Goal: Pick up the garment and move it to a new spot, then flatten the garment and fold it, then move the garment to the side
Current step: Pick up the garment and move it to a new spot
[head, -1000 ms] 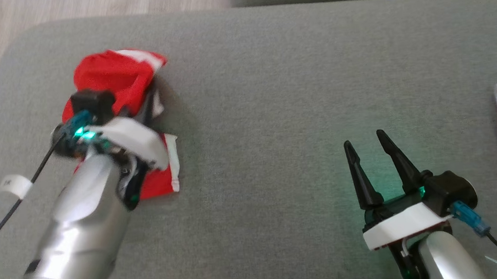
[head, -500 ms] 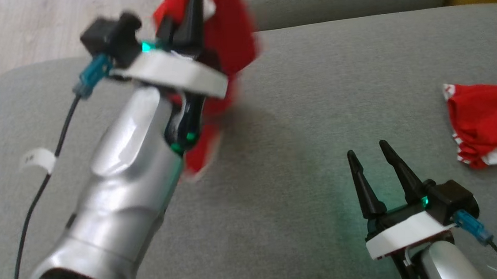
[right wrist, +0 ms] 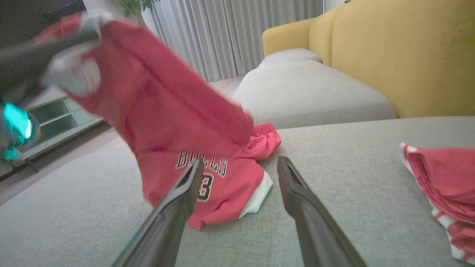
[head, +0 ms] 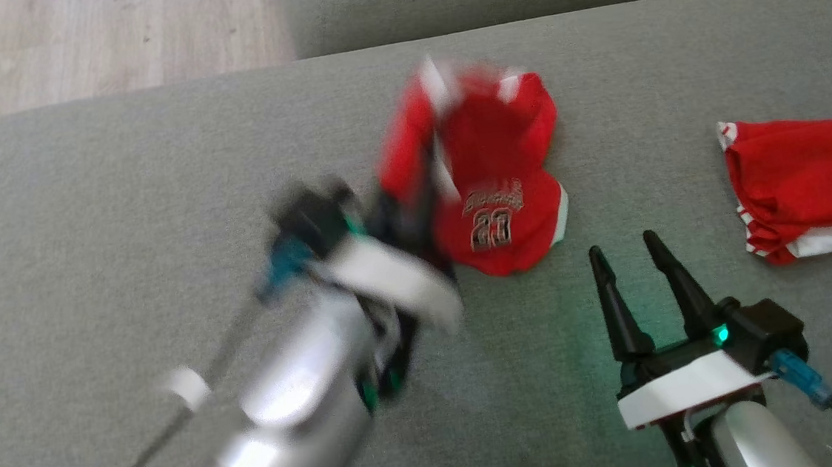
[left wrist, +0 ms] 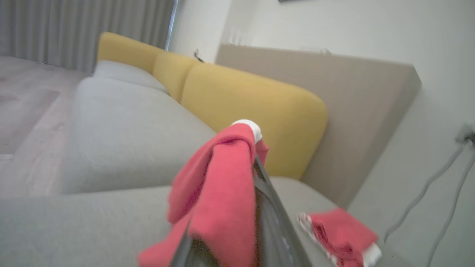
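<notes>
The left pincer [head: 414,204] is closed on one end of the red garment [head: 496,212] and holds that end up. The other end, the one with the letters, rests on the grey sofa [head: 162,209]. So the garment slants down from the left pincer toward the right pincer [head: 622,242]. The right pincer is wide open with nothing in it. Its tips point at the low edge of the garment, just beside it (a very short reach). I think it could grab that edge to help pull the cloth flat. Another red cloth [head: 797,174] lies well apart on the right. Behind are yellow cushions [right wrist: 389,55], a wooden floor [head: 74,38] and grey curtains [right wrist: 230,33].
</notes>
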